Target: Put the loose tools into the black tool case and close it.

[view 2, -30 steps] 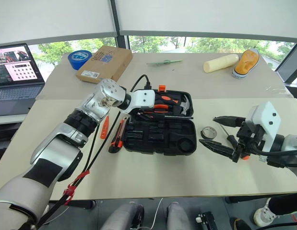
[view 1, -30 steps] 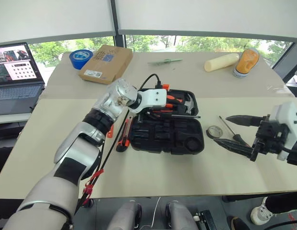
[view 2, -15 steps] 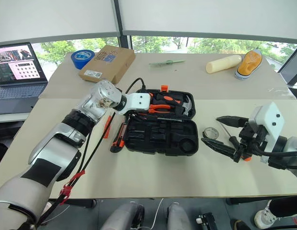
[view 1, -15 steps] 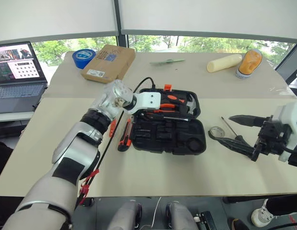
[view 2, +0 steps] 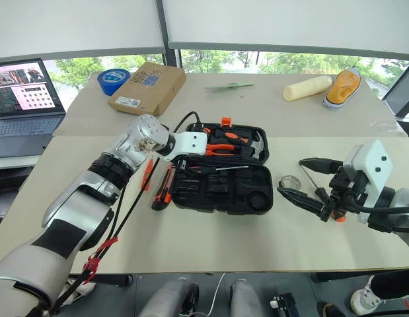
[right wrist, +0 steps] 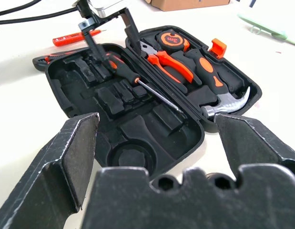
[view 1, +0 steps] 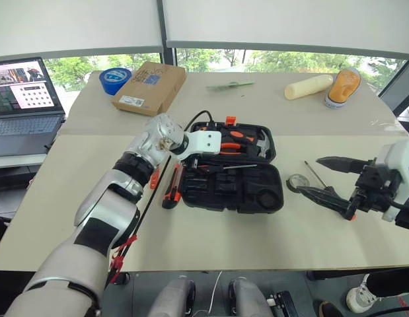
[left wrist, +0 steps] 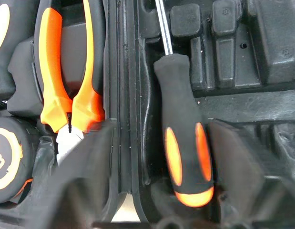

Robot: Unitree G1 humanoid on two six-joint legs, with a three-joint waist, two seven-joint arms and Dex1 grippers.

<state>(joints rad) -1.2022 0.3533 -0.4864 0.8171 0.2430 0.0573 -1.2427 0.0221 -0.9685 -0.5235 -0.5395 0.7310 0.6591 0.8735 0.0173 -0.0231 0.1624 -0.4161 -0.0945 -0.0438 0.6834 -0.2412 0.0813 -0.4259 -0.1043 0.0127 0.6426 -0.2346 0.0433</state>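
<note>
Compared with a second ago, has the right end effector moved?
No. The right end effector keeps its place, open above the table, with its lower fingertip just beside the small tape roll, the same as before.

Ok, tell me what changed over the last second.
The left gripper opened and let go of the screwdriver, which now lies in the black tool case near its hinge. The right gripper, the utility knife and the tape roll kept their places.
</note>
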